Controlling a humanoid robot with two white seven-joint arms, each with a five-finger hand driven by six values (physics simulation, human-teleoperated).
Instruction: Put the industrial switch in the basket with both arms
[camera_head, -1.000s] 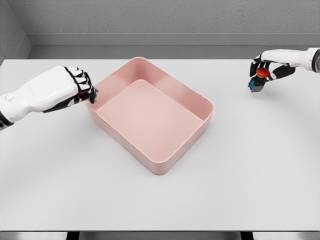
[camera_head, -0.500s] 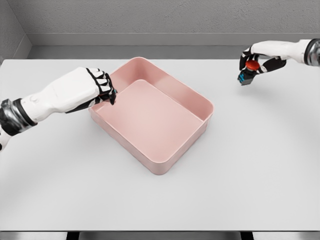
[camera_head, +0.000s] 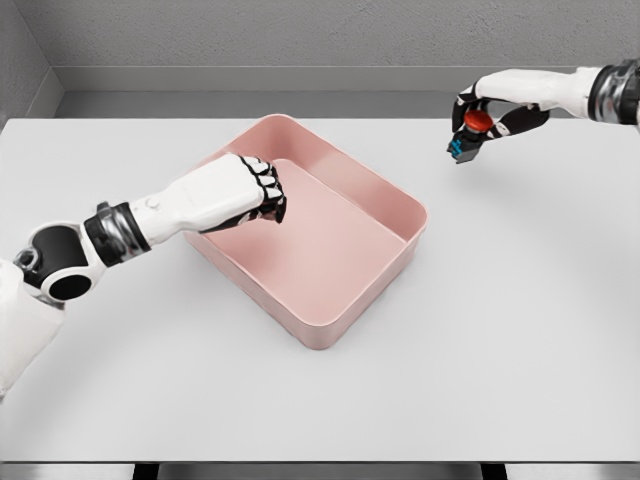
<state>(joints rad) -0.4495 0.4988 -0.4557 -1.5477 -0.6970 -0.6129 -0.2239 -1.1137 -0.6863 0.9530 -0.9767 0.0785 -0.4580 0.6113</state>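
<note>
White desk (camera_head: 520, 330), grey wall (camera_head: 300, 30) at the far side with a grey ledge along its base. Only the basket stands on the desk. Nothing lies between the right hand and the basket; open desk surface under the gap.

Industrial switch (camera_head: 468, 137): small, red mushroom-type button on top, dark body under it, a bit of blue/cyan at the lower end. It sits tilted in the grip, lower end pointing down-left. It is in the air at far right, above the desk, just beyond the basket's far-right side and not over it. Finer detail too small to read.

Right hand (camera_head: 482, 118): arm comes in from the upper right edge, fingers curled round the switch, holding it off the desk.

Left hand (camera_head: 245, 193): arm comes in from the lower left, reaches across the basket's left wall, hand over the left part of the basket interior. Fingers are curled into a fist, knuckles toward the basket centre. The hand holds another small dark switch, mostly hidden in the fingers.

Basket (camera_head: 395, 200): pink, rectangular with rounded corners, low walls, sits rotated on the desk at centre, one corner near, one far. Visible floor shows nothing in it; the left hand covers part of the left side.
</note>
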